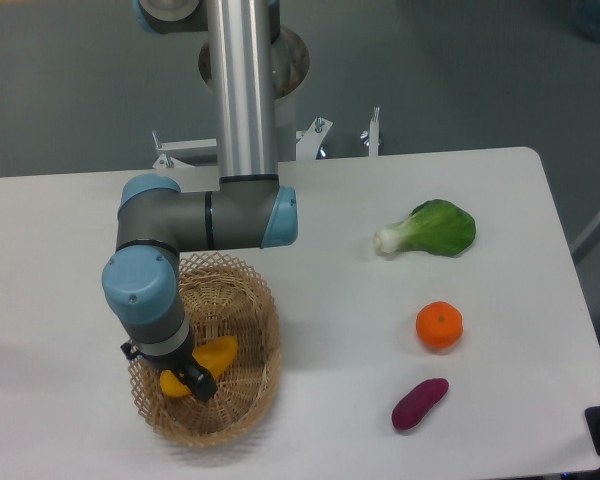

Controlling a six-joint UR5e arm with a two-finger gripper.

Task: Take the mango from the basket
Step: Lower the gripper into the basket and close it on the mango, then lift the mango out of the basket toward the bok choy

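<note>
The light tan woven basket sits at the front left of the white table. The yellow-orange mango lies inside it, partly covered by my wrist. My gripper reaches down into the basket right at the mango. Its dark fingers sit against the fruit's lower left part. My wrist hides most of the gripper, but the jaws are open, not closed on the mango.
A green bok choy lies at the right rear. A round orange and a purple sweet potato lie to the right of the basket. The arm's base stands at the table's back edge.
</note>
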